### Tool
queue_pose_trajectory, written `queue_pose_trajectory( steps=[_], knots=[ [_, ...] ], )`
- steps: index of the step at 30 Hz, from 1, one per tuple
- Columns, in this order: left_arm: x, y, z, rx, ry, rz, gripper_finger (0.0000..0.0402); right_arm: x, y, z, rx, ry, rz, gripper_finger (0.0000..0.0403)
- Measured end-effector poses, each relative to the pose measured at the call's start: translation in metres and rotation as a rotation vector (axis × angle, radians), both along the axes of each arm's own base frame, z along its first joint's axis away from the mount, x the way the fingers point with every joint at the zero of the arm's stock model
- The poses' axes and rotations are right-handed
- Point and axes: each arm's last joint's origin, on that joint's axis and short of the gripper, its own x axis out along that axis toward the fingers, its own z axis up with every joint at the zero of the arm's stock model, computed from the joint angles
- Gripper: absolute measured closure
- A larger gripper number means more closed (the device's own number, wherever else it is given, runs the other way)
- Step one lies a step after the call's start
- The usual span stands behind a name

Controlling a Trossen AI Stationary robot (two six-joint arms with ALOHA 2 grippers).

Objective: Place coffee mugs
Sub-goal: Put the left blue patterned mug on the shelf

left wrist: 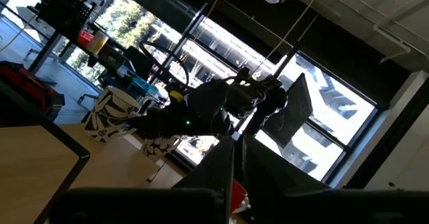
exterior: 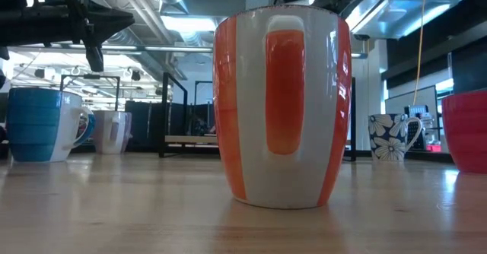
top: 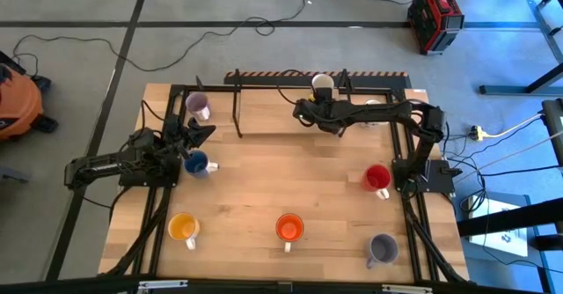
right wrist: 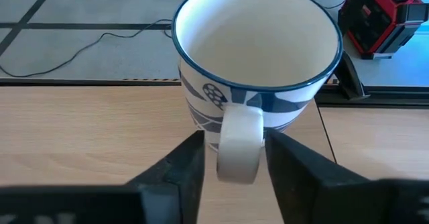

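The right gripper (right wrist: 231, 160) stands open at the table's far edge, fingers either side of the handle of a white mug (right wrist: 258, 70) with blue flower print and a blue rim. Its base is hidden behind the fingers.

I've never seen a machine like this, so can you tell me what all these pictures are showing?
It is a robot with two dark arms at a wooden table. Each arm ends in a two-fingered pincer. One picture looks down from above, one peeks across the tabletop, and two come from little cameras on the arms' wrists.

Mugs stand on the table: a blue mug, a red mug, an orange mug, a yellow-orange mug, two lilac ones and some white ones.

The right pincer is at the table's far edge, its fingers on either side of the handle of a white mug with blue flowers. The fingers look spread, not squeezing. The left pincer waits shut, holding nothing.
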Motion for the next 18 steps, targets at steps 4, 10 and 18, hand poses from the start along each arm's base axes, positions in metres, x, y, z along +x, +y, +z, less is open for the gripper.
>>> queue_pose_trajectory(
  steps=[4,10,18],
  knots=[
    [0.000,0.000,0.000,0.000,0.000,0.000,0.0373,-0.002,0.001,0.007,-0.002,-0.021,0.007,0.0240],
    [0.000,0.000,0.000,0.004,0.001,-0.006,0.0373,-0.010,0.003,0.032,-0.048,-0.019,0.041,0.0238],
    [0.000,0.000,0.000,0.008,0.003,-0.005,0.0373,-0.018,0.006,0.058,-0.064,-0.004,0.142,0.0238]
  ],
)
